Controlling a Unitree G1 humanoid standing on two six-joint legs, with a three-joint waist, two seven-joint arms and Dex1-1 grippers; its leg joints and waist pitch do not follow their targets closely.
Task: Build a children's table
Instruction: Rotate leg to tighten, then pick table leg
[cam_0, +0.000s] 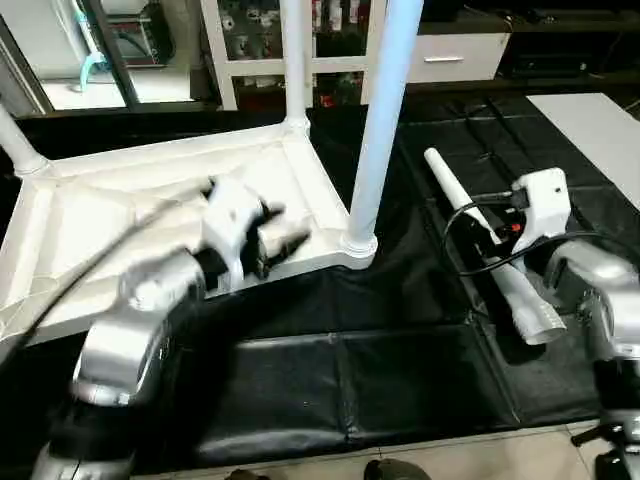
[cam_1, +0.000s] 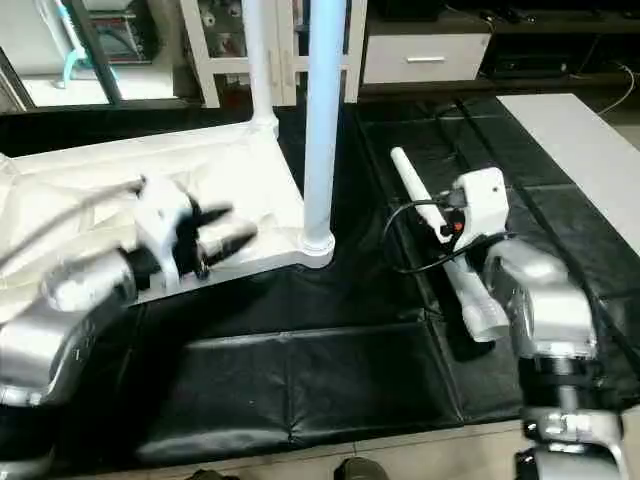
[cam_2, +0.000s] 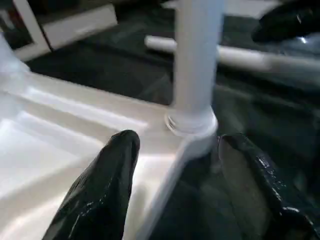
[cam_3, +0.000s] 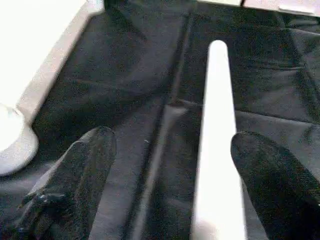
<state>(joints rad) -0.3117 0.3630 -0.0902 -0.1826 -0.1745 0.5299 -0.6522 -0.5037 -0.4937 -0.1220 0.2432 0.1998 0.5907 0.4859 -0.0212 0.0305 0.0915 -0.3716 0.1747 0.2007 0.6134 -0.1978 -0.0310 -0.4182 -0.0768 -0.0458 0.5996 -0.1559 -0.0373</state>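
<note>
Left eye view: my left gripper (cam_0: 285, 232) hangs unclenched over the upturned table top (cam_0: 90, 215) near its legged corner; my right gripper (cam_3: 170, 165), spread, straddles the loose leg (cam_0: 490, 250) on black floor mat (cam_0: 330, 380) beside that top.

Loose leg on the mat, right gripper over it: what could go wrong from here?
1. The loose leg is round and tapered, lying on the black mat. The right gripper stands open with the leg close to one finger, off-centre, so closing could nudge or roll it away.
2. The left gripper is open right beside the near upright leg in its corner socket. A sideways bump might tilt or unseat it.
</note>
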